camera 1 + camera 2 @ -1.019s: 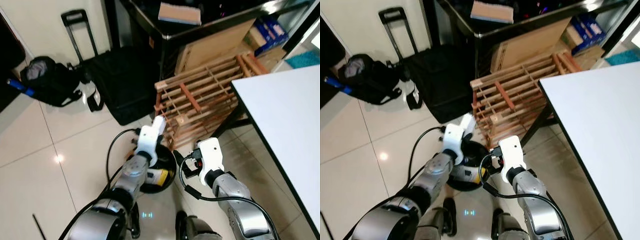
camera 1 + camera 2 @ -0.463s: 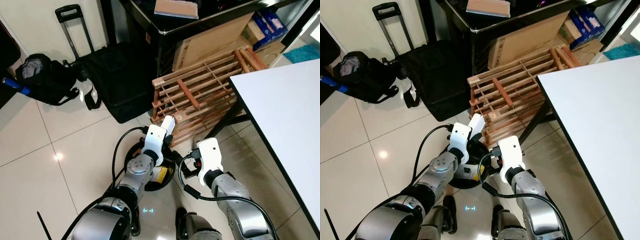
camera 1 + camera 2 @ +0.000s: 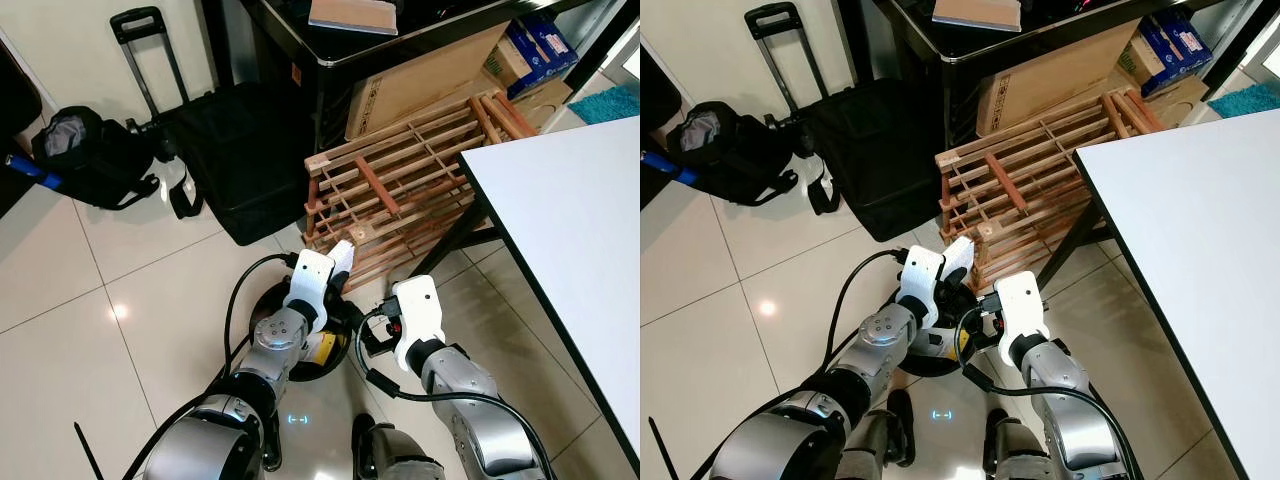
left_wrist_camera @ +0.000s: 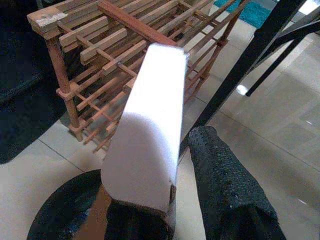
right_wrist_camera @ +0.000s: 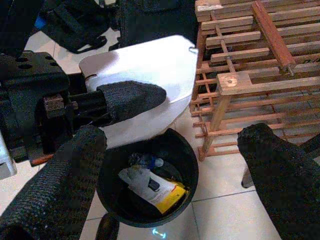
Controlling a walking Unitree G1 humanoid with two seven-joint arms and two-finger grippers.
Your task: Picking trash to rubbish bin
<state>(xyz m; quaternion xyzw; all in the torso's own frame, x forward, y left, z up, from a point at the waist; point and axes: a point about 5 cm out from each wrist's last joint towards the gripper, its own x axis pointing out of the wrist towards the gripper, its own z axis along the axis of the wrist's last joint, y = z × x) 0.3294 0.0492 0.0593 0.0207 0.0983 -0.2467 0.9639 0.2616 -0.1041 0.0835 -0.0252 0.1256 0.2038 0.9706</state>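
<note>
my left claw (image 4: 165, 200) grips the white trash piece (image 4: 147, 125) over the black bin (image 5: 145, 185) at the lower middle, my right claw (image 5: 175, 165) is open, and letting go crooked could drop it on the floor.

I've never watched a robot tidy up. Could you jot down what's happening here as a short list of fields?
setting: tiled floor beside a wooden rack and a white table
left hand: shut on a white foam piece, held above the bin
right hand: open, holding nothing, beside the bin
bin: black, round, on the floor
in the bin: a yellow-and-white wrapper
nearby: black suitcase, black bag
</note>
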